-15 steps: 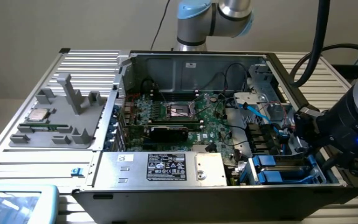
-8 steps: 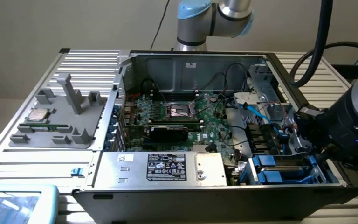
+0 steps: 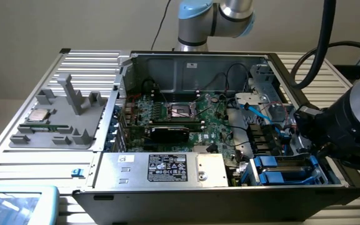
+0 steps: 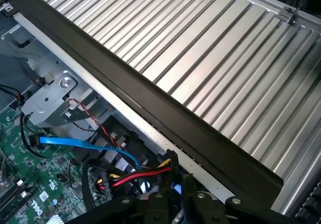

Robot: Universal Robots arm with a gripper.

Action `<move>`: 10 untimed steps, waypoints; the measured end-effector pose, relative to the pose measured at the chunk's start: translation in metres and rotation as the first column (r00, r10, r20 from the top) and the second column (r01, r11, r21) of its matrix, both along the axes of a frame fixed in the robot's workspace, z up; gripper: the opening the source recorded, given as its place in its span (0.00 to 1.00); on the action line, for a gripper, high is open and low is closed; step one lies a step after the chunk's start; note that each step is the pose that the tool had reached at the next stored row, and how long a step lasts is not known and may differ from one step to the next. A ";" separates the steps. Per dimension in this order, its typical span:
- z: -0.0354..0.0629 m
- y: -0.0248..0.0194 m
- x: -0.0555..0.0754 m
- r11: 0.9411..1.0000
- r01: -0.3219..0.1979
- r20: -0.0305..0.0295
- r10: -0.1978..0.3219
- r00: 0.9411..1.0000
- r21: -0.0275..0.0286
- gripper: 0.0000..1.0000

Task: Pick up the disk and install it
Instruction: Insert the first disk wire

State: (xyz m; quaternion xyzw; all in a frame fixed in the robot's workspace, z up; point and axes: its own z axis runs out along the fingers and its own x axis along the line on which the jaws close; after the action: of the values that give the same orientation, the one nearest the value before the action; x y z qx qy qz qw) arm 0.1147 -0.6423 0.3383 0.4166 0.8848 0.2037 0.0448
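Observation:
The open computer case (image 3: pixel 198 61) lies on its side on a ribbed metal table. My gripper (image 3: pixel 308 136) reaches down inside the case by its wall on the exterior view's right, above the drive bay. Blue plastic carrier rails (image 3: pixel 280 171) show in that bay at the near corner. The disk's silver face and white label are hidden from me. In the wrist view the gripper's black body (image 4: pixel 175 204) hangs just inside the case's black rim (image 4: pixel 150 103), close over a bundle of red, yellow and black wires (image 4: pixel 140 174).
A grey metal box with a black label (image 3: pixel 161 168) fills the case's near side, with the green motherboard (image 3: pixel 186 117) behind it. A blue flat cable (image 4: pixel 85 143) crosses near the gripper. A grey fixture holding a small silver chip (image 3: pixel 39 115) sits on the table (image 4: pixel 210 48).

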 end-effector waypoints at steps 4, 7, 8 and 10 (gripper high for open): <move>-0.0021 -0.0001 -0.001 1.000 -0.005 0.000 0.005 1.000 0.006 0.16; -0.0024 -0.0001 -0.002 1.000 -0.008 0.000 0.008 1.000 0.006 0.16; -0.0025 -0.0001 -0.002 1.000 -0.008 -0.005 0.008 1.000 0.006 0.16; -0.0027 -0.0001 -0.002 1.000 -0.008 -0.035 0.008 0.999 0.007 0.16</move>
State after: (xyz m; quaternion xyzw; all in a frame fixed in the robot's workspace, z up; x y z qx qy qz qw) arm 0.1125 -0.6424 0.3356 0.4169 0.8864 0.1995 0.0269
